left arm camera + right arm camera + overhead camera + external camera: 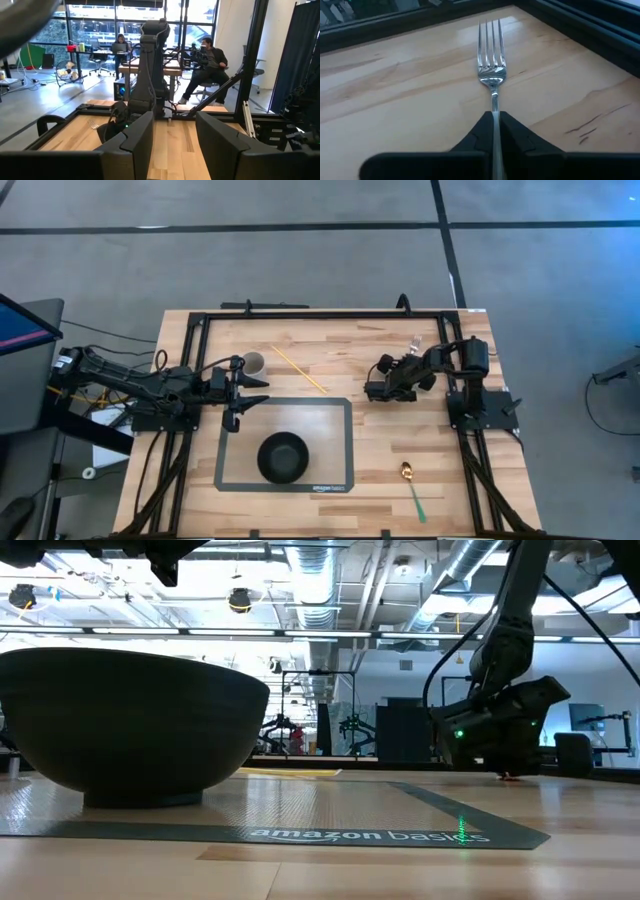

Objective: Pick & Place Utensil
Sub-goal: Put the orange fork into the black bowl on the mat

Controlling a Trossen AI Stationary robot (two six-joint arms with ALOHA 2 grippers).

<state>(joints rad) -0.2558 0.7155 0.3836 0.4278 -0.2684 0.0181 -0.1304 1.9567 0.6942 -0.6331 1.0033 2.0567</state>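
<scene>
Right fingers pinch the fork low over the counter; grab done, placing at the bowl remains. Left fingers gape, idle.

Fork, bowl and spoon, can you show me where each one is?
fork [491,75], right wrist view, on the neck just below the tines.
bowl [283,457], high view, on its dark inside.
spoon [407,471], high view, on its golden head.
</scene>
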